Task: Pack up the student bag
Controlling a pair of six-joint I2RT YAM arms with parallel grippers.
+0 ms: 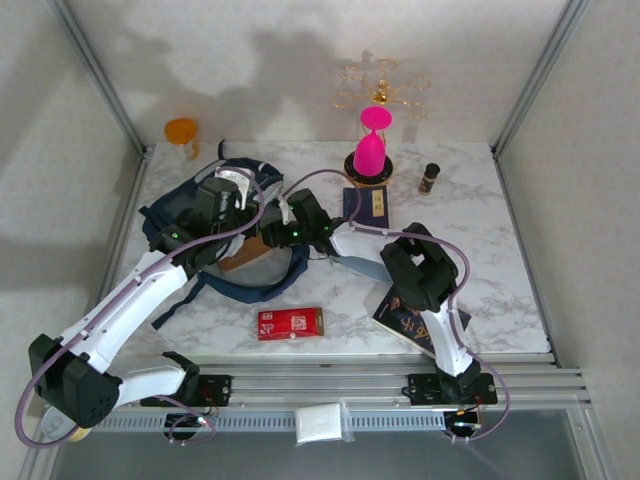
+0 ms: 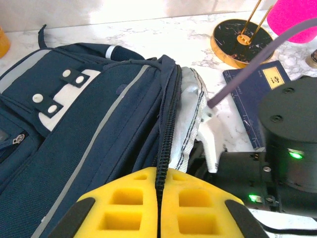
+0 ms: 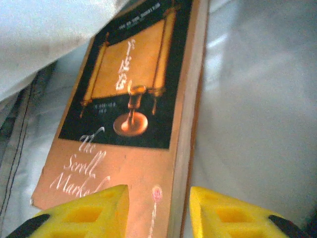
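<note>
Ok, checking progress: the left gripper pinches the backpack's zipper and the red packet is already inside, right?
No. The left gripper does pinch the backpack zipper, but the red packet lies on the table, outside it, as the top view shows.

red packet point(image 1: 290, 323), orange cup point(image 1: 181, 131), dark bottle point(image 1: 429, 177), navy notebook point(image 1: 368, 205).
</note>
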